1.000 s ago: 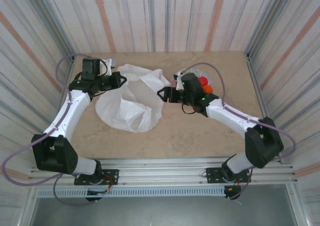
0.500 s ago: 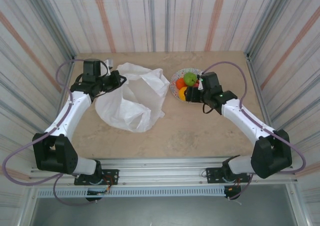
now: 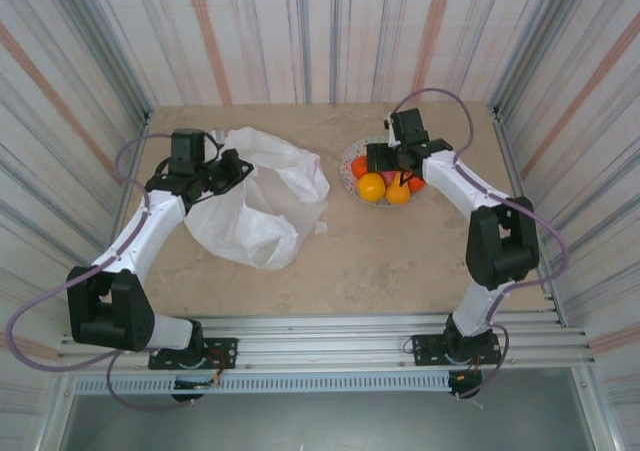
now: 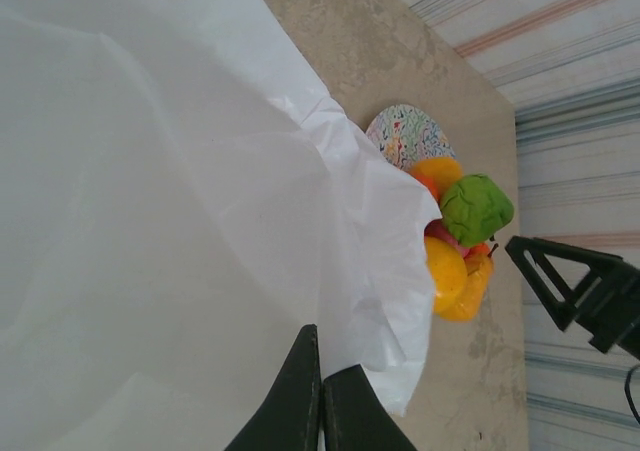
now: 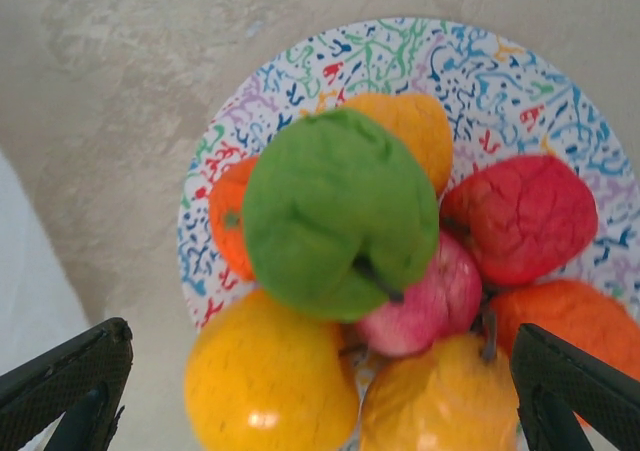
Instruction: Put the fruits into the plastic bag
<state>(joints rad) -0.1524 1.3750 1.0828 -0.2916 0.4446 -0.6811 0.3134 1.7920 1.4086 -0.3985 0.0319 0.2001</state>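
The right end effector point(image 5: 316, 343) is held with jaws spread wide above the fruits point(image 5: 338, 211), which are piled on the plate point(image 5: 520, 81). The left end effector point(image 4: 325, 359) is clamped on the plastic bag point(image 4: 150, 221), laid on the table point(image 3: 400, 256) at the plate's 9 o'clock.

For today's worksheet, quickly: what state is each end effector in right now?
Left end effector: closed, pinching the plastic bag.
Right end effector: open, empty, above the fruits.

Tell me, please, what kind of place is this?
Probably a robot test cell, not a home: striped panel walls enclose a small table, and the left arm and right arm are bolted to a metal rail at its edge.
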